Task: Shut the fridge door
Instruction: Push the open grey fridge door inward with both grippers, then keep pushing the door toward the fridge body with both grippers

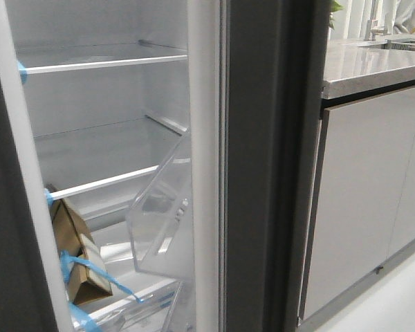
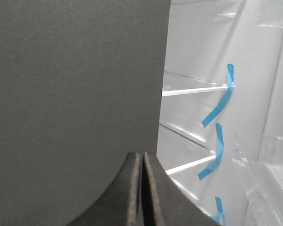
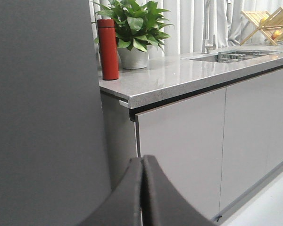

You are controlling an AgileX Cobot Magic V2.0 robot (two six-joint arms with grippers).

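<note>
Both sets of jaws are pressed together with nothing between them. The left gripper (image 2: 142, 188) sits close against a plain dark-grey panel (image 2: 75, 94), with the open fridge interior just past its edge. The right gripper (image 3: 142, 193) is near another dark-grey surface, with the cabinet fronts (image 3: 179, 146) and the bench (image 3: 179, 77) beyond. I can't tell whether either one is actually touching anything.

In the front view, the fridge door (image 1: 263, 166) stands edge-on in the middle, with its white lining and a clear door bin (image 1: 162, 214) facing the shelves (image 1: 104, 63). So it's still wide open. The interior, the blue tape (image 1: 90, 273) and a cardboard box (image 1: 72, 249) are all in plain sight. I'd say the job's barely begun and the whole swing shut is still left.
</note>
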